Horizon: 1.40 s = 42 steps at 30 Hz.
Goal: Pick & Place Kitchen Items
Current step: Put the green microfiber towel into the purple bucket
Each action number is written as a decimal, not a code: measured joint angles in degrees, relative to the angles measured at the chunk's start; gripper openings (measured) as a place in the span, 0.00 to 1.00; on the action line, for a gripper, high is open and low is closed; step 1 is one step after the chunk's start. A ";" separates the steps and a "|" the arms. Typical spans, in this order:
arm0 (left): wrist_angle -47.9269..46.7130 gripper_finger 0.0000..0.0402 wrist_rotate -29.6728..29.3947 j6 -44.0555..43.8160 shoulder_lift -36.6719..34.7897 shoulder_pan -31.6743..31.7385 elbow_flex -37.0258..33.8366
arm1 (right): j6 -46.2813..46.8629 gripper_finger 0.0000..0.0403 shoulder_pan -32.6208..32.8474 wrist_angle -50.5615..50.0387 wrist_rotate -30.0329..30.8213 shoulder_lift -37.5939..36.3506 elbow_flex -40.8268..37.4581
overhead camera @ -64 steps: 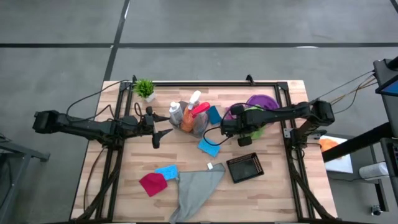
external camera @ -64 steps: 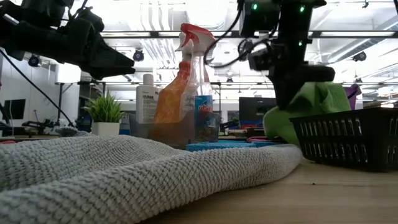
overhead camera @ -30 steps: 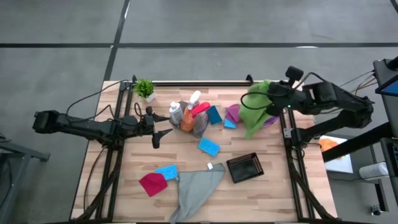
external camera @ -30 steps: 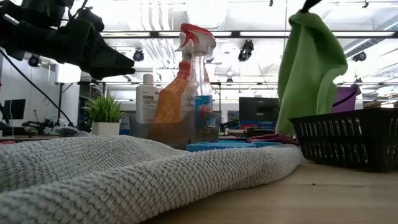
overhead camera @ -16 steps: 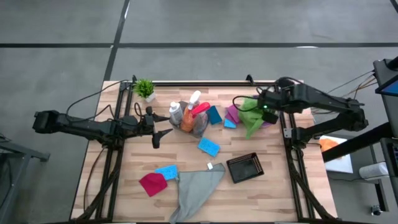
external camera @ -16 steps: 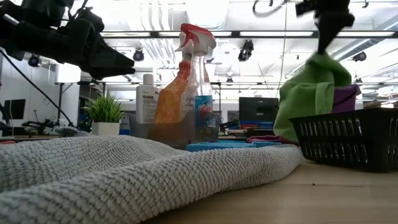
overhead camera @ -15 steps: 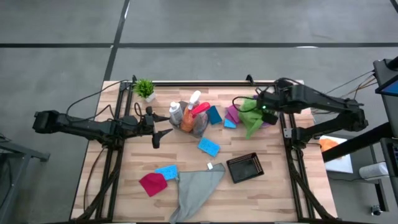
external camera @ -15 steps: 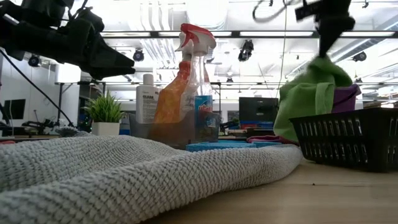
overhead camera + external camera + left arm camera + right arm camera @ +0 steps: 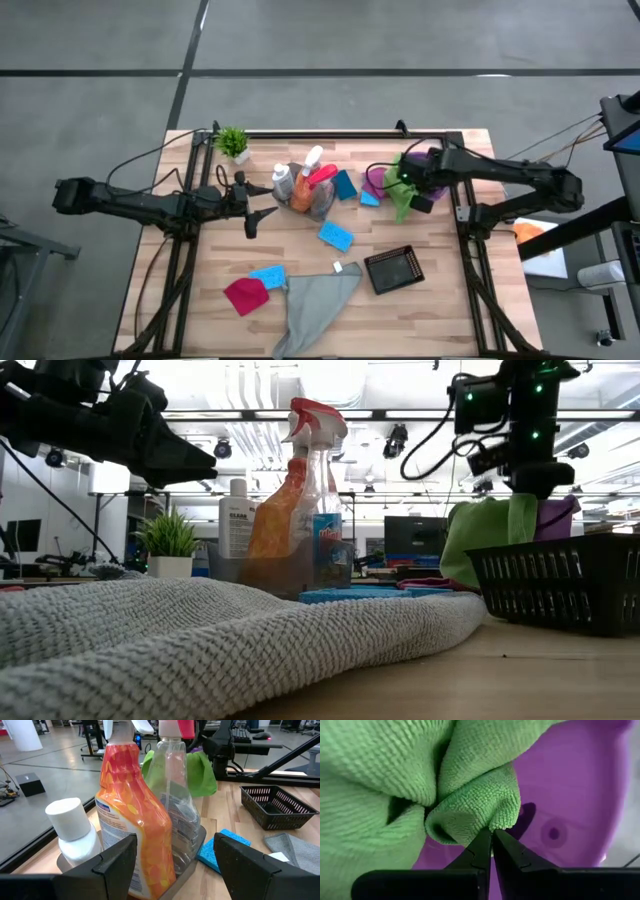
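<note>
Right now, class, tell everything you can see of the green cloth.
The green cloth is soft, looped microfibre, bunched in folds. The right gripper, shut, pinches one fold. It hangs over a purple bowl at the table's right rear, behind the black basket in the low view.

overhead, table-level, two wrist close-ups

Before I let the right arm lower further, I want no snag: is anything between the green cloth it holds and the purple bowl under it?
Nothing visible. The right pincer is shut on a fold of the green cloth, and directly beneath it lies the bare inside of the purple bowl.
</note>
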 joint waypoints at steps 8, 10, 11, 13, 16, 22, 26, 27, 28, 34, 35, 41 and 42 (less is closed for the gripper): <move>0.00 0.66 0.00 -0.02 0.00 -0.01 0.00 | 2.24 0.04 -0.37 2.38 0.11 -1.54 -0.47; 0.00 0.66 0.00 -0.02 0.00 0.00 0.00 | 3.32 0.05 -0.41 2.34 0.24 -2.47 0.15; 0.00 0.66 0.00 -0.02 -0.01 -0.02 0.00 | 3.73 0.06 -0.41 2.43 0.26 -2.98 0.51; 0.00 0.66 0.00 -0.02 0.00 -0.01 0.00 | 4.62 0.10 -0.39 2.38 0.99 -4.08 1.13; 0.00 0.66 0.00 -0.02 0.00 -0.02 0.00 | 4.96 0.23 -0.39 2.41 2.99 -5.76 1.88; 0.00 0.66 0.00 -0.02 0.00 -0.02 0.00 | 1.15 0.57 0.12 2.37 4.61 -8.18 2.88; -0.01 0.66 0.00 0.02 -0.01 -0.02 0.00 | -2.49 0.71 2.96 2.41 4.54 -8.97 3.89; 0.00 0.66 0.00 0.02 0.00 -0.02 0.00 | -3.11 0.73 4.13 2.54 4.60 -9.06 4.23; 0.00 0.66 0.00 0.02 0.00 -0.02 0.00 | -3.73 0.74 5.44 2.68 4.73 -9.10 4.57; -0.02 0.66 0.00 0.02 0.00 -0.01 0.00 | -6.76 0.71 15.99 2.77 6.34 -8.08 6.09; -0.02 0.66 0.00 0.02 -0.01 -0.01 0.00 | -7.06 0.69 17.93 2.73 6.48 -7.70 6.27; -0.02 0.66 0.00 0.02 -0.02 -0.02 0.00 | -5.55 0.61 28.18 1.42 7.87 -3.28 6.79; -0.02 0.66 0.00 0.02 -0.02 -0.02 0.00 | -4.78 0.60 29.41 0.44 8.22 -1.99 6.89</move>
